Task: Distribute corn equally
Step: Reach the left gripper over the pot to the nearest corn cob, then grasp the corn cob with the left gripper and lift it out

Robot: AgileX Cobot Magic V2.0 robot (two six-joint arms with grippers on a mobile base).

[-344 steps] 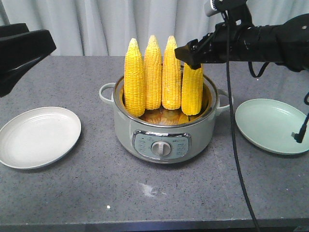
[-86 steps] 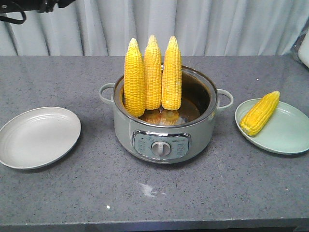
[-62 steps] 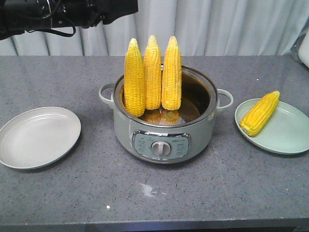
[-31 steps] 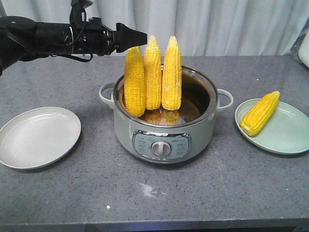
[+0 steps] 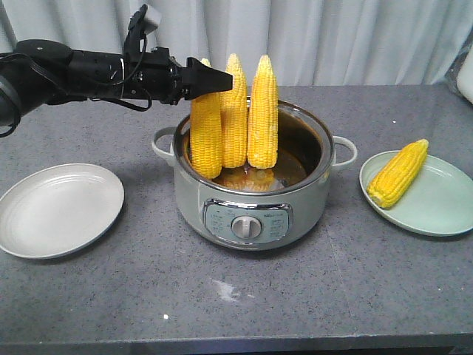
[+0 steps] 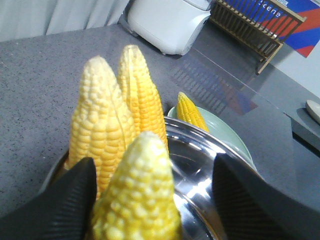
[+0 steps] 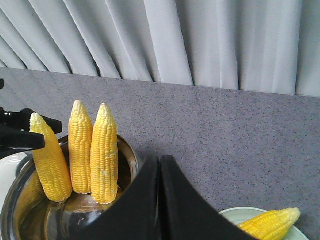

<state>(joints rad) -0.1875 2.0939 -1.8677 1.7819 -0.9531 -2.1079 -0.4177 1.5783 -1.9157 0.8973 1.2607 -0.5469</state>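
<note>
Three corn cobs stand upright in the pot [image 5: 251, 200]: left [image 5: 205, 133], middle [image 5: 235, 111], right [image 5: 263, 111]. A fourth cob [image 5: 397, 174] lies on the pale green plate [image 5: 443, 222] at the right. My left gripper [image 5: 218, 78] reaches in from the left and stands open around the tip of the left cob [image 6: 137, 200], with its black fingers [image 6: 70, 200] on either side and a gap on the right. My right gripper [image 7: 160, 165] is shut and empty, above and in front of the pot; it is out of the front view.
A white plate [image 5: 59, 211] lies on the grey table left of the pot. The pot has side handles [image 5: 344, 151] and a front dial [image 5: 246, 227]. Curtains hang behind. A white appliance [image 6: 167, 20] and a wooden rack [image 6: 255, 25] stand off to the right.
The right arm put one cob on the green plate and left the front view. My left arm came in from the upper left and dropped its open jaws over the left cob's tip.
</note>
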